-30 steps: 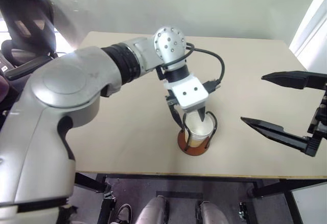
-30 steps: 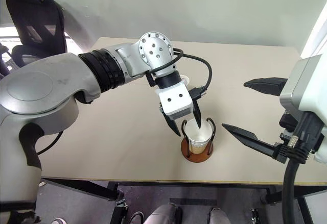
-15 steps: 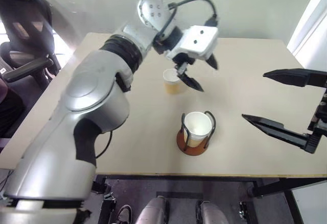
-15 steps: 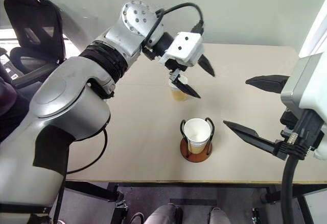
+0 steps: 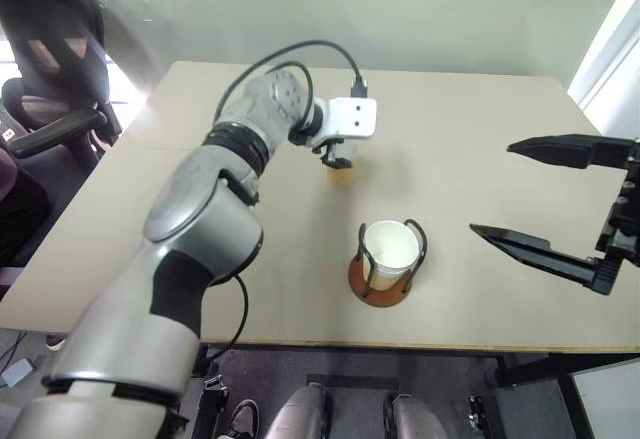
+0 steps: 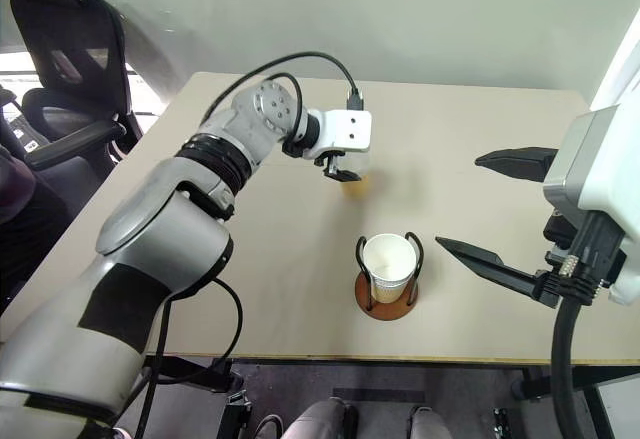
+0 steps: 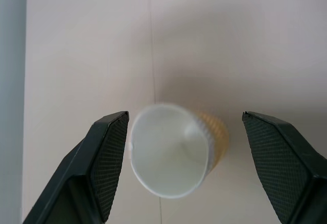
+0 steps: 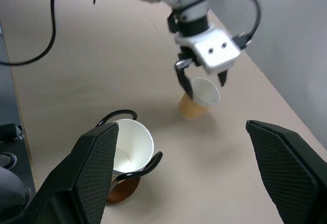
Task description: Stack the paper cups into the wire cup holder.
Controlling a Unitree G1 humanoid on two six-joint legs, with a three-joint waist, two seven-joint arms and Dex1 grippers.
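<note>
Done so far: You have cups in the wire cup holder [image 5: 383,271], which sits in the lower middle of the left eye view. The top stacked cup [image 5: 391,248] shows its white inside. You cannot tell from here how many cups are nested under it.

Left to do: One loose cup [image 8: 197,99] stands on the table [image 5: 480,139], in the upper middle of the left eye view, well apart from the holder. It looks like the last one to go in.

Left gripper: Your left gripper [image 7: 179,170] is partly open and holds nothing. One black finger is on each side of the loose cup. The finger at the left of the wrist picture is just beside the rim. The other finger has a gap to the cup.

Right gripper: Your right gripper [image 5: 545,199] is open and empty too. It hangs at the right edge of the left eye view, away from both cups.

Step now: You seem to be lining up to grab the loose cup.

Next job: Close gently on it, lift it, and set it into the stacked cup in the holder.
</note>
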